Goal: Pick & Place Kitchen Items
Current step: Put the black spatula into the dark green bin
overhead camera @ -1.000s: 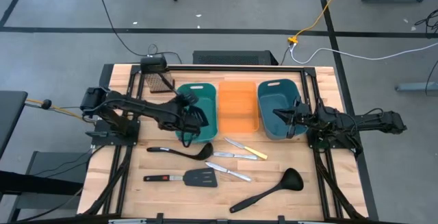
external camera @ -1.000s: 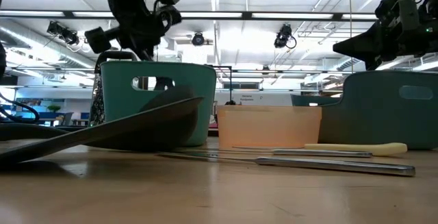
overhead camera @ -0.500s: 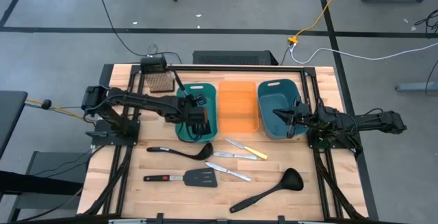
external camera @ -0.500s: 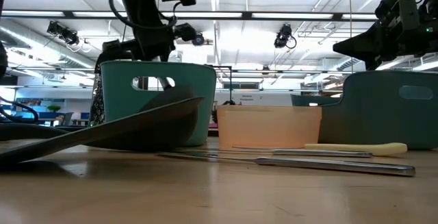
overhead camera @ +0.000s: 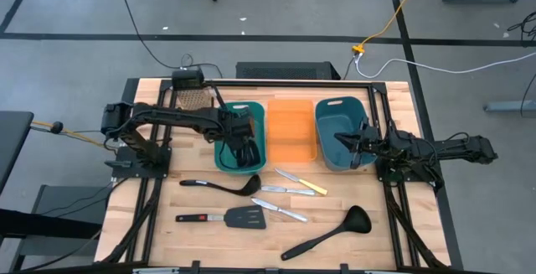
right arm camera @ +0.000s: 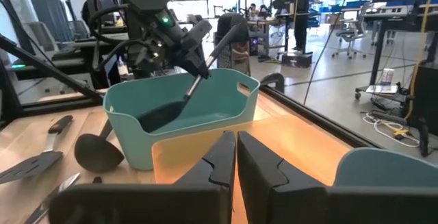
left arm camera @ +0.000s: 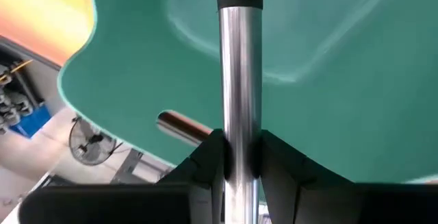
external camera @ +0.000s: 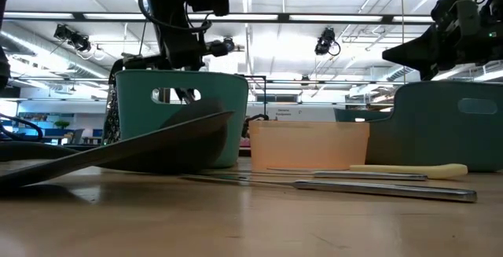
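- Kitchen items are partly sorted: the left teal bin (overhead camera: 224,144) is receiving one black utensil (right arm camera: 164,111), head down inside it.
- Left gripper (left arm camera: 236,157) clamps that utensil's steel shaft; right gripper (right arm camera: 236,155) waits closed and empty over the right teal bin (overhead camera: 328,144).
- Two ladles (overhead camera: 222,186) (overhead camera: 331,234), a spatula (overhead camera: 226,218) and three knives (overhead camera: 289,190) remain on the table (overhead camera: 167,240).

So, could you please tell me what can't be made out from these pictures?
- Head of the utensil held by the left gripper: high view, arm covers it; left wrist view, cut off by the edge.
- Part of the right teal bin's inside: low view, wall hides it; high view, right gripper overhangs.
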{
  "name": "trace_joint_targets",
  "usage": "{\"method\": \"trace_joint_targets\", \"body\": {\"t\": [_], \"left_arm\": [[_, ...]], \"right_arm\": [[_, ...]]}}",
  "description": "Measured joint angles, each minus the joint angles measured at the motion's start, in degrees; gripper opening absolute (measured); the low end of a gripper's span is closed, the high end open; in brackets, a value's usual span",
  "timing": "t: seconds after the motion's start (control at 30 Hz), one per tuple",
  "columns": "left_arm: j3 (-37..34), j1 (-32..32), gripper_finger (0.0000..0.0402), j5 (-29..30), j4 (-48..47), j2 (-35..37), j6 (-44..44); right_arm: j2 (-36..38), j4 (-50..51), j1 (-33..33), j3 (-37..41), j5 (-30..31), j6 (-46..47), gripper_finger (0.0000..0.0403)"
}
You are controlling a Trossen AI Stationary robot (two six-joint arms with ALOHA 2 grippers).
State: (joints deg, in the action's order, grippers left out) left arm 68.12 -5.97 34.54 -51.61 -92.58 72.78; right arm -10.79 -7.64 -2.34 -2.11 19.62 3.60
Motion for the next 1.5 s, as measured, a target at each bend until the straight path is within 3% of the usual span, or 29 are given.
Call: {"method": "trace_joint_targets", "body": {"t": [0.73, 1.2, 1.5], "left_arm": [[0.0, -5.5, 0.0080, -10.7, 0.6, 0.0, 2.6], [0.0, -5.5, 0.0097, -9.8, -1.0, 0.0, 2.0], [0.0, -5.5, 0.0077, -8.9, -0.5, 0.0, 4.9]], "right_arm": [[0.0, 0.0, 0.0, 0.0, 1.4, -0.8, 0.0027], [0.0, 0.0, 0.0, 0.0, 1.4, -1.1, 0.0027], [0.0, 0.1, 0.0, 0.0, 1.4, -1.1, 0.0027]]}}
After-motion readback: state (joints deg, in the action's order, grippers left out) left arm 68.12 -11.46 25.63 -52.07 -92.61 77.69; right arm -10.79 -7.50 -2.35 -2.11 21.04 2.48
